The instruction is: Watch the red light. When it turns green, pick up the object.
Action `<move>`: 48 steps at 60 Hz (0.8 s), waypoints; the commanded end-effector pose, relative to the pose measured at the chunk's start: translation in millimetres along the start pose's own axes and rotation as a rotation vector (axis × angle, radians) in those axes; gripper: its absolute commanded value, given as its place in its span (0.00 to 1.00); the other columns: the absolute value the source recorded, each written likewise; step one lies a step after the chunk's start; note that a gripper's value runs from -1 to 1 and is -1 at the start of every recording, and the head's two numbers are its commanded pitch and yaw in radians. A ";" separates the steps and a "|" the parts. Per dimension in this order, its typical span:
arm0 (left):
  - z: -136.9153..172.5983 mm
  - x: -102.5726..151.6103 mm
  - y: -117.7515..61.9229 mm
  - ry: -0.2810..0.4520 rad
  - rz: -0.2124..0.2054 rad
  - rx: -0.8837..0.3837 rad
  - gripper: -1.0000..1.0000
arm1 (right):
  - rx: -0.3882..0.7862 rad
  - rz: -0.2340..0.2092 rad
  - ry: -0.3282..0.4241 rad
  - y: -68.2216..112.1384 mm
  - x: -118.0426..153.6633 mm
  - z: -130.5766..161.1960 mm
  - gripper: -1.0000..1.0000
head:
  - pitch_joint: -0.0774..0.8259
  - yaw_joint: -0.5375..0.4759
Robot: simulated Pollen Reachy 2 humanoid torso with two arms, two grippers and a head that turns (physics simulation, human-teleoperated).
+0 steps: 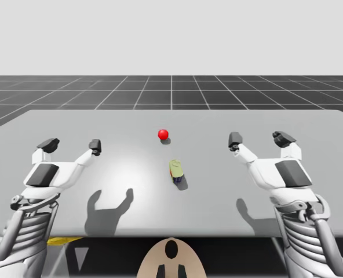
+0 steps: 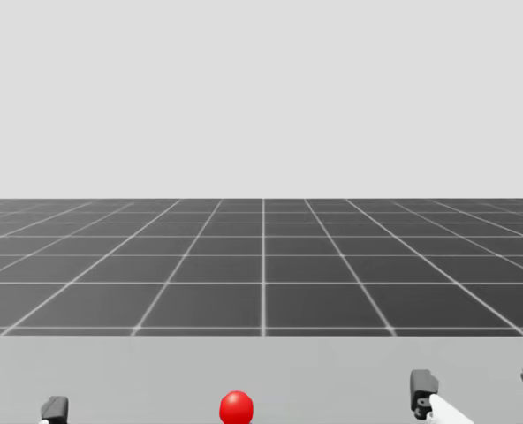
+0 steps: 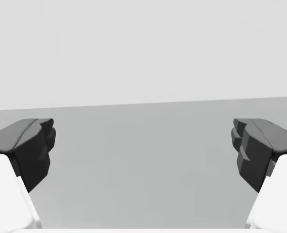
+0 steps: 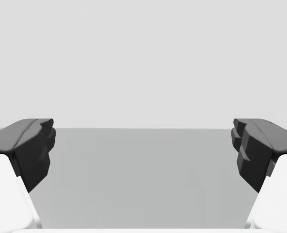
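The round red light [image 1: 163,134] is not green, so both my wide-open, empty jaws should wait clear of the small yellow-green object [image 1: 176,169] on the grey table [image 1: 310,124]

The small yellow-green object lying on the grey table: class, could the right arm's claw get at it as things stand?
Probably yes. The right claw is open above the grey table, and nothing stands between it and the small yellow-green object.
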State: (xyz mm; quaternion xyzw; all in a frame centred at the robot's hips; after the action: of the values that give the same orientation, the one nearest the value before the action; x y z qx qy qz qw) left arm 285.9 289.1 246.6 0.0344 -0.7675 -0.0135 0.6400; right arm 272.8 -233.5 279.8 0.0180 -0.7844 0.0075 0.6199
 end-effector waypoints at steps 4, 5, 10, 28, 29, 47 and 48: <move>-0.3 0.1 1.8 0.002 0.011 0.001 0.00 | -0.017 -0.045 0.007 1.7 0.1 1.3 0.00 | 0.11 0.53; -0.3 0.1 1.8 0.002 0.011 0.000 0.00 | -0.019 -0.043 0.006 1.8 0.3 1.2 0.00 | 0.11 0.53; -0.7 -0.6 1.7 0.006 0.012 0.000 0.00 | -0.010 -0.040 0.015 0.1 0.9 0.9 0.00 | 0.16 0.54; -2.4 -2.9 0.7 0.021 -0.003 0.000 0.00 | -0.027 -0.033 0.021 -0.8 -1.5 -1.0 0.00 | 0.40 0.57; -2.5 -3.0 0.8 0.021 -0.004 0.000 0.00 | -0.026 -0.032 0.022 -0.8 -1.7 -1.1 0.00 | 0.41 0.57; -3.0 -1.9 3.3 0.007 -0.014 0.011 0.00 | -0.023 -0.013 0.031 -0.2 -4.1 -2.4 0.00 | 0.59 0.59; -3.0 -1.9 3.3 0.006 -0.014 0.012 0.00 | -0.024 -0.013 0.031 -0.3 -4.1 -2.5 0.00 | 0.60 0.59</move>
State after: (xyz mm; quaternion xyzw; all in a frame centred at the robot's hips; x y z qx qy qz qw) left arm 288.9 291.5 245.0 0.0400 -0.7633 -0.0134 0.6447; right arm 275.6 -234.9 277.6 0.0149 -0.7760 -0.0040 0.6305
